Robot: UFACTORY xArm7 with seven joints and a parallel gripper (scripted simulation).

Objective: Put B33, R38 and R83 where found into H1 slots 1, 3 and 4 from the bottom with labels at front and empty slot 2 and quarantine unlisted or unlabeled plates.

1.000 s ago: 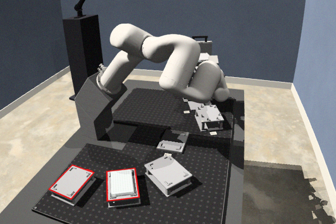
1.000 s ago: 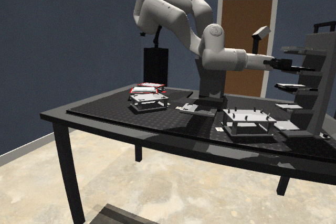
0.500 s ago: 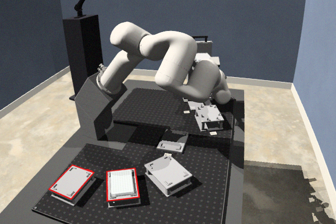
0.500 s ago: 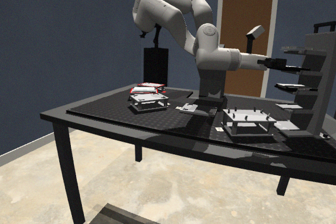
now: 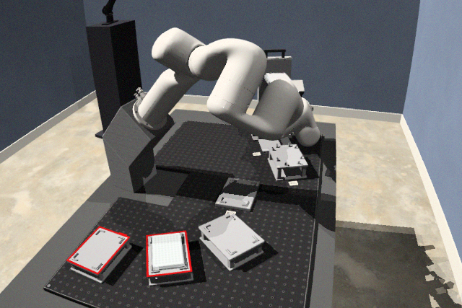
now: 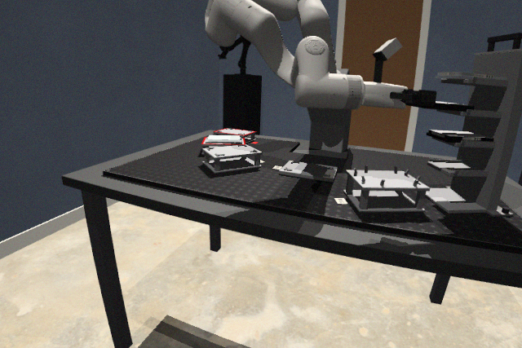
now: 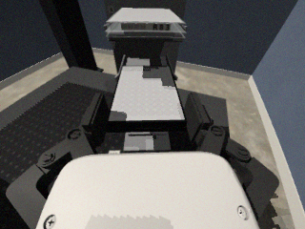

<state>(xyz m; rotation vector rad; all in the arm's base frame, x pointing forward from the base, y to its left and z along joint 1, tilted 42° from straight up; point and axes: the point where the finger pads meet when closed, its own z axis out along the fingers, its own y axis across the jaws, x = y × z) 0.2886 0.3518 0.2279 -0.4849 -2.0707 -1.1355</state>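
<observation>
My gripper [image 7: 147, 103] is shut on a white plate [image 7: 148, 93] and grips it by its long sides. The plate is level and points at the plate hotel H1 [image 6: 484, 125]. In the side view the gripper [image 6: 453, 105] holds the plate at the height of the third shelf, its far end at the hotel's front. I see no label on the plate's near end. The top slot holds a plate [image 7: 145, 24] labelled R83 at the front. Lower shelves carry a plate in slot 2 [image 6: 451, 134] and one in slot 1 [image 6: 449, 164]. The arm hides the hotel in the top view.
Two red-bordered quarantine nests stand at the deck's near end: the left one [image 5: 98, 248] is bare, the right one [image 5: 167, 252] holds a white plate. A raised nest [image 5: 231, 239], a low flat nest [image 5: 238, 194] and a pinned nest [image 5: 287, 159] stand between them and the hotel.
</observation>
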